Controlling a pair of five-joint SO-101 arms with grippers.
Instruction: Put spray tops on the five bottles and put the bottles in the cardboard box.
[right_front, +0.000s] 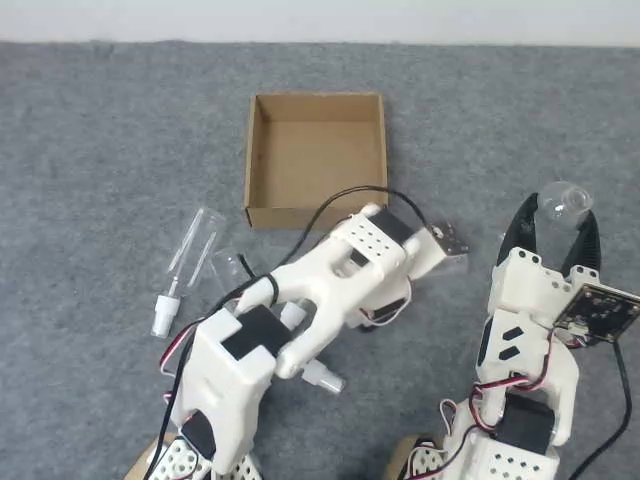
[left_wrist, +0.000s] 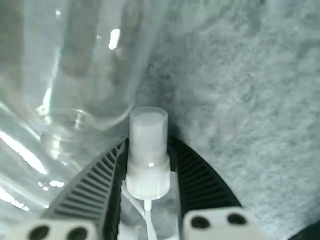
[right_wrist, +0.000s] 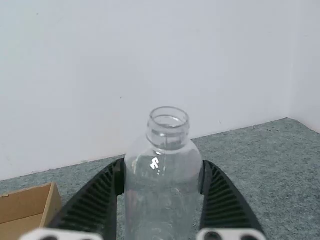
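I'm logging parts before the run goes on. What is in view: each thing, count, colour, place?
cardboard box: one, brown, far middle, nothing inside.
lying bottles: two, clear, left of the box; one has a white top at its neck, the other partly under the left arm.
held bottle: one, clear, upright, uncapped, in right claw.
near bottle: one, clear, beside the left claw.
held spray top: one, white, in left claw.
loose spray tops: two, white, one beside left arm, one seen through the gap in it.
table: one, grey carpeted.
left claw: black, shut on spray top.
right claw: black, shut on bottle.
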